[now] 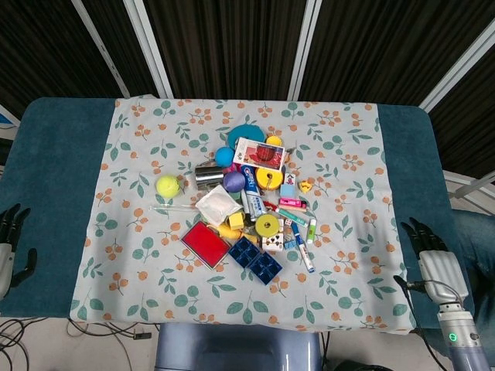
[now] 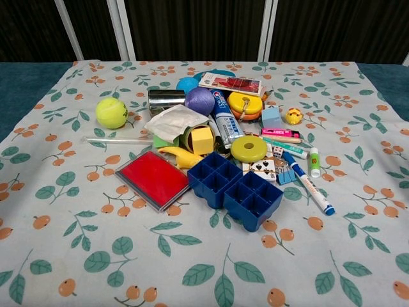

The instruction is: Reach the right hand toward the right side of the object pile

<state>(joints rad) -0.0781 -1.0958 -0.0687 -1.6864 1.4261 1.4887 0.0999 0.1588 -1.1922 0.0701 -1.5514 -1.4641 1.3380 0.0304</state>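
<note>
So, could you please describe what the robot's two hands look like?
The right hand has black fingers on a silver-grey back, a thin black cable beside it and a green light on the wrist below. The left hand is also black-fingered with a pale body.

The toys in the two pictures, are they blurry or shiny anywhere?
Head view: sharp and evenly lit, toys small, the right robot hand clear at the edge. Chest view: closer and sharp, soft shadows only, a small glare on the metal can.

Looking like a robot test lab, not a home: sitting against dark ribbed wall panels (image 1: 232, 39), a teal table (image 1: 54, 170) wearing a floral cloth (image 1: 155, 301), staged odds and ends (image 1: 255, 201) heaping mid-table, cables (image 1: 23, 328) trailing below.
</note>
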